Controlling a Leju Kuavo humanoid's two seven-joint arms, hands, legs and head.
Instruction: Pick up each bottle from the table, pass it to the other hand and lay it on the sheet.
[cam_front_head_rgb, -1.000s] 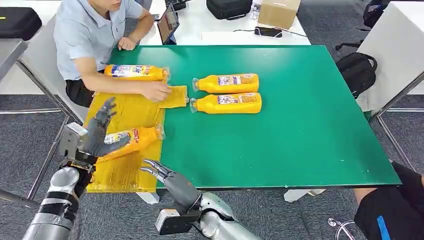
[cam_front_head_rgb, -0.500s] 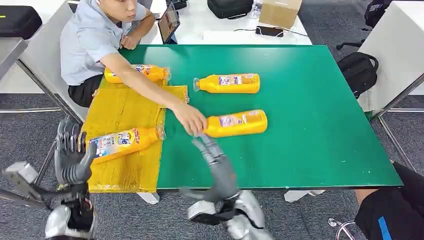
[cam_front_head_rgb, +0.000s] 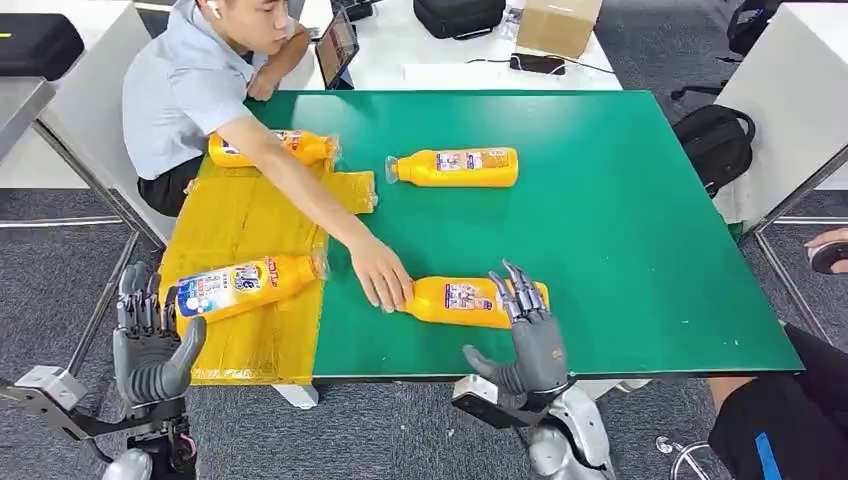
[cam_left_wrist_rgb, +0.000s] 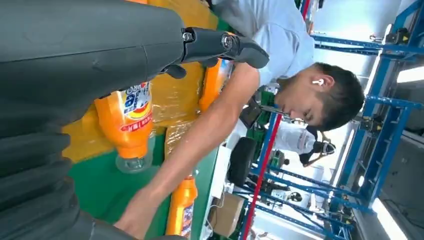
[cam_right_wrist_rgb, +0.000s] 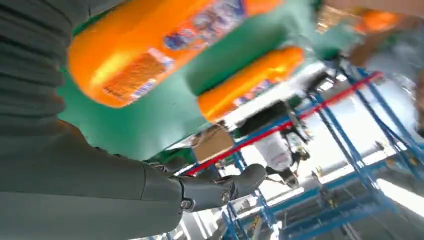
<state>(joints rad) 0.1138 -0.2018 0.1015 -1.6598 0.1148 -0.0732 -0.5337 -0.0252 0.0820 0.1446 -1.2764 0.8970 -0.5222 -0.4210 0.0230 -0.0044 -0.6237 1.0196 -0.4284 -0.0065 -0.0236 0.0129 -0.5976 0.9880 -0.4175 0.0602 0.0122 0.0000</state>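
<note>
Table (cam_front_head_rgb: 620, 220) seen as plain green. Sheet (cam_front_head_rgb: 250, 220) — yellow, glossy. Bottles (cam_front_head_rgb: 455, 167) noted as orange, each with a white-and-blue printed label. Hands (cam_front_head_rgb: 535, 335) — dark grey. Shirt (cam_front_head_rgb: 180, 90) recorded as pale blue. Floor (cam_front_head_rgb: 60, 260) speckled grey.

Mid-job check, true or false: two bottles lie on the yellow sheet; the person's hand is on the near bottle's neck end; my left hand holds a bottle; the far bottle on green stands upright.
1. Two bottles lie on the yellow sheet. True.
2. The person's hand is on the neck end of the near bottle. True.
3. The left hand holds a bottle. False: it holds nothing.
4. The far bottle stands upright. False: it lies flat.
</note>
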